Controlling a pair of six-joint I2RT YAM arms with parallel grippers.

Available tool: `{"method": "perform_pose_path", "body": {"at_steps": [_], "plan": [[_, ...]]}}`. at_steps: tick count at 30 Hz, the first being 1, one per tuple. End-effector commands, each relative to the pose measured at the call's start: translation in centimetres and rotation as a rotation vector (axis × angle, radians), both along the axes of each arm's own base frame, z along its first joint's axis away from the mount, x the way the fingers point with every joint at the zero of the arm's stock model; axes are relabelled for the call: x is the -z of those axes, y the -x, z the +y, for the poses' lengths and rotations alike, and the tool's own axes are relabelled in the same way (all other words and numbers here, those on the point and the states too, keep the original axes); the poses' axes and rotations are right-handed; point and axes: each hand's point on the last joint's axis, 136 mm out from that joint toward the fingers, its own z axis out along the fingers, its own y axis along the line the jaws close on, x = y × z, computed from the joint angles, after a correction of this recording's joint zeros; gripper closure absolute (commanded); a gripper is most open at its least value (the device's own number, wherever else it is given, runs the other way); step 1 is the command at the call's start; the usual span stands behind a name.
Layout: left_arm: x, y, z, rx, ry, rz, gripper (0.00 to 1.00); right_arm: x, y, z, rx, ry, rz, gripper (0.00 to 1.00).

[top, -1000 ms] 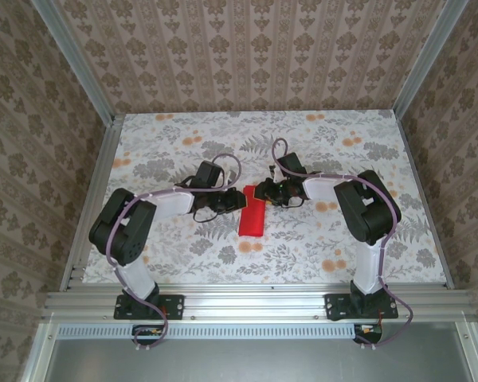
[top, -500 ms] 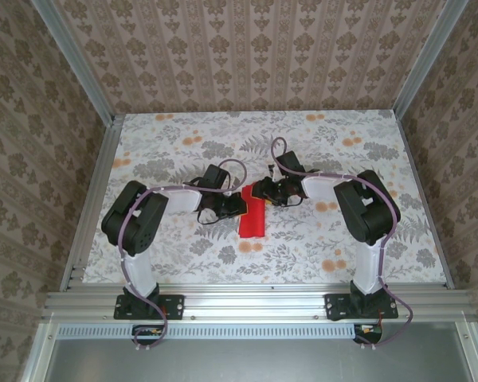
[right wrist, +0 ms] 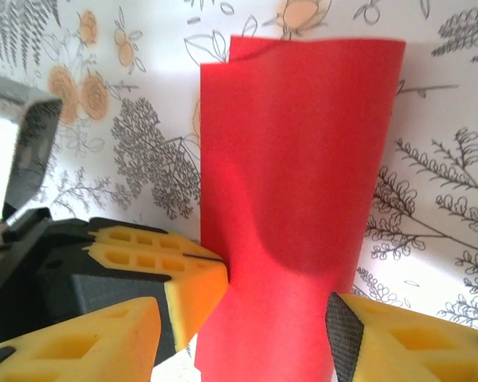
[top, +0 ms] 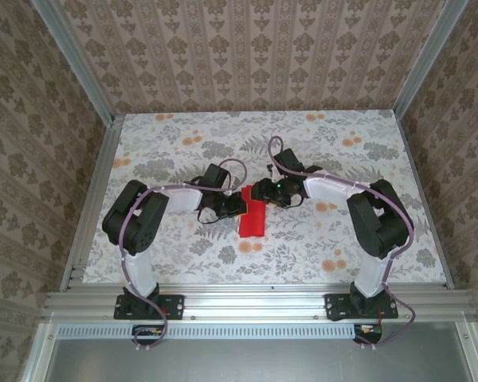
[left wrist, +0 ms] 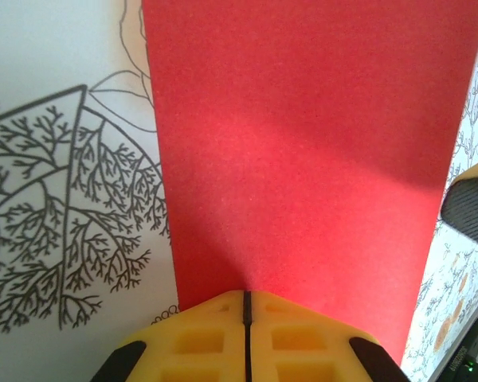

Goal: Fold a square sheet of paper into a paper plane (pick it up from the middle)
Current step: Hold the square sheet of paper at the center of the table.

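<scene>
Red paper [top: 252,215] sits near ctr of the floral table [top: 327,135], folded to a narrow strip, long axis running near-to-far, btwn the two grippers. In right wrist view two layers show at the end away from that camera, edges slightly offset. Strip bows a bit along its length, not fully flat.

Left gripper [top: 237,206] comes in from the left, tip at the strip's left long edge. In left wrist view its yellow fingers [left wrist: 207,338] are pressed together w/ only a thin seam btwn them, tips at the paper's edge. Can't tell whether any paper is caught in the seam or the tips just press on it.

Right gripper [top: 260,191] is at the strip's far end, reaching in from the right. In right wrist view its jaws are spread, one yellow finger each side of the strip's end. Black pad [right wrist: 344,326] is just beside the paper's edge. The other finger is clear of it, w/ the left gripper's tip in btwn. Not clamping.

Both arms bent low over the table, wrists near each other.
</scene>
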Motion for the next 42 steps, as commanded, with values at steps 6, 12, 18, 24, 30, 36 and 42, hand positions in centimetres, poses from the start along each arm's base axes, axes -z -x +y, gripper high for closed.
{"method": "perform_pose_path", "body": {"at_steps": [6, 12, 18, 24, 30, 36, 42], "plan": [[-0.2, -0.3, -0.2, 0.021, -0.019, -0.019, 0.92, 2.0, 1.1, -1.1, -0.025, 0.141, 0.033, 0.42], [-0.8, -0.5, -0.5, 0.02, -0.005, -0.029, 0.91, 3.0, 1.0, -0.8, -0.044, 0.165, 0.057, 0.43], [-2.5, -1.3, -1.1, 0.019, 0.025, -0.056, 0.87, 3.8, 0.7, -0.9, -0.014, 0.18, 0.065, 0.49], [-4.1, -2.8, 0.0, -0.07, 0.023, -0.081, 0.67, 4.9, 0.9, -2.0, 0.034, 0.231, 0.099, 0.55], [-5.1, -3.9, 3.3, -0.188, -0.021, -0.131, 0.6, 5.5, 1.2, -2.7, 0.056, 0.27, 0.119, 0.58], [-5.0, -4.0, 5.1, -0.227, -0.062, -0.147, 0.59, 6.5, 1.8, -3.4, 0.089, 0.303, 0.173, 0.6], [-4.4, -3.9, 5.6, -0.24, -0.077, -0.14, 0.6, 7.0, 2.3, -3.3, 0.072, 0.303, 0.188, 0.59]]}}
